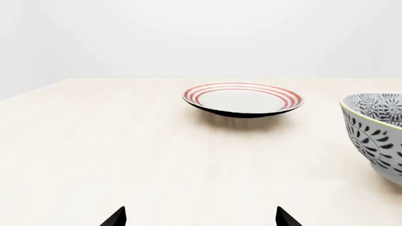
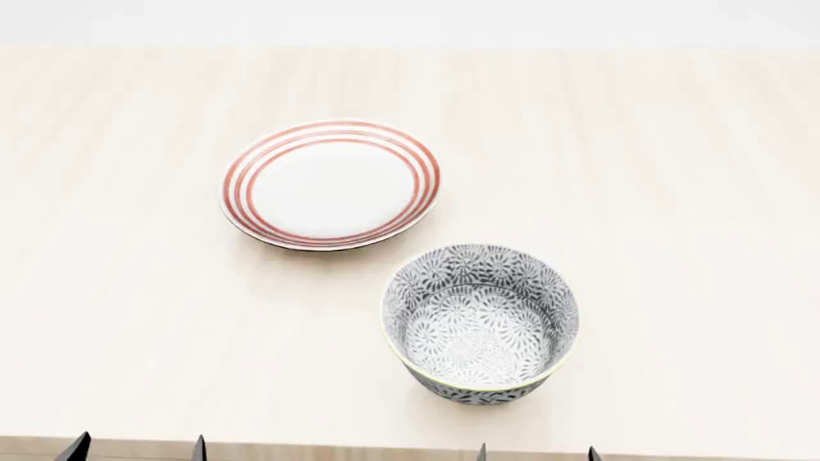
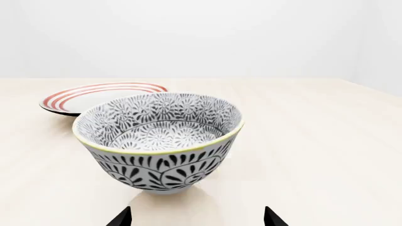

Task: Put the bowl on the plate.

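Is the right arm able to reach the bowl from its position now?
Probably yes. The bowl stands directly ahead of the open right gripper, with only bare table between them; the plate sits behind.

Upright floral bowl [image 2: 481, 322] on the table just beside red-ringed plate [image 2: 333, 184]

We see a pale, light-wood worktop [image 2: 666, 144] with faint straight grain running across it, its near edge showing along the bottom of the head view. Behind it stands a plain white wall [image 1: 201, 33], evenly lit, with soft shadows on the wood.
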Motion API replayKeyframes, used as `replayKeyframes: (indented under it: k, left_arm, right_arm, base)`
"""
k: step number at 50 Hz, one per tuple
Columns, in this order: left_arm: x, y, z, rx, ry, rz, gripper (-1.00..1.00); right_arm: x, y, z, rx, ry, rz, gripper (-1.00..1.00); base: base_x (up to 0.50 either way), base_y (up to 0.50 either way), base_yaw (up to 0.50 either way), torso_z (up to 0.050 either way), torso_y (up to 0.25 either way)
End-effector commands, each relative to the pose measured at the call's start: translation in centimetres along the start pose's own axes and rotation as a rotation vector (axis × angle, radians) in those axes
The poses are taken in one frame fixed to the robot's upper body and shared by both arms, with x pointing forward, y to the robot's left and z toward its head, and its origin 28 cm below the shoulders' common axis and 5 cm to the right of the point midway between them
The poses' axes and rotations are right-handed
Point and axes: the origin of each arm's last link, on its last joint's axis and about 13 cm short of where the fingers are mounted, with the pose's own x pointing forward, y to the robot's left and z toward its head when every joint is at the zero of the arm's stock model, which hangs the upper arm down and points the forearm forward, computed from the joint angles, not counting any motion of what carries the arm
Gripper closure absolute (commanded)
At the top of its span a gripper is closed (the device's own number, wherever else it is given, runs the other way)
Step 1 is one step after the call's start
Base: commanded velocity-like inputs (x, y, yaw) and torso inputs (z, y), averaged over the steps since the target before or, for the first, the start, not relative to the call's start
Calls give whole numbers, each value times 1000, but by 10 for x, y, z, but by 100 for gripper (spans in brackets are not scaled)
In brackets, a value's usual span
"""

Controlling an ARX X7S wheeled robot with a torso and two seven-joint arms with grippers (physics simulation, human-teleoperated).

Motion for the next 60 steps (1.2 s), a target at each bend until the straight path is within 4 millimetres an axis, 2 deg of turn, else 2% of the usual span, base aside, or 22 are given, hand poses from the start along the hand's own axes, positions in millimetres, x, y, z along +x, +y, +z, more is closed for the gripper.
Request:
replayKeyframes:
  k: [1,20,21,22,23,33,37,38,40,42,48,53,60]
  left_arm:
    - [0,0,1,0,0,0,-100]
    - [-1,-2,0,16,19,-10,-100]
    - [-1,-1,19,-17,11,-75,-100]
    - [-1,-1,-1,17,21,-11,-100]
    - [-1,-1,-2,17,21,-11,-100]
    - [-2,-1,-1,10,22,-11,-100]
    - [0,1,8,31,-56,6,-100]
    - [2,4,23,23,-133,26,-100]
    - [4,8,36,48,-212,60,-100]
    - [7,17,67,66,-385,131,-100]
    - [-2,35,118,86,-647,279,-100]
    - [-7,40,133,70,-732,331,-100]
    - [-10,41,135,37,-767,359,-100]
  right_arm:
    - [-1,1,1,4,-4,4,-100]
    - [-2,1,0,4,1,0,-100]
    - [-4,-2,9,-17,46,-44,-100]
    - [-2,1,0,4,3,-1,-100]
    - [-2,1,-1,4,3,-1,-100]
    - [-1,1,-1,4,4,-1,-100]
    - [0,-1,4,12,-14,-12,-100]
    - [3,-3,13,16,-65,-30,-100]
    - [5,-6,25,16,-118,-42,-100]
    - [11,-12,53,47,-237,-80,-100]
    - [9,-26,110,85,-559,-171,-100]
    - [2,-34,133,169,-734,-242,-100]
    - [-3,-38,140,234,-828,-270,-100]
  base:
    - [0,0,0,0,0]
    - [0,0,0,0,0]
    - [0,0,0,0,0]
    - [0,0,0,0,0]
    - [0,0,0,0,0]
    - [0,0,0,0,0]
    - [0,0,0,0,0]
    - [0,0,0,0,0]
    - [0,0,0,0,0]
    - [0,0,0,0,0]
    - [0,0,0,0,0]
    - [0,0,0,0,0]
    - [73,0,0,0,0]
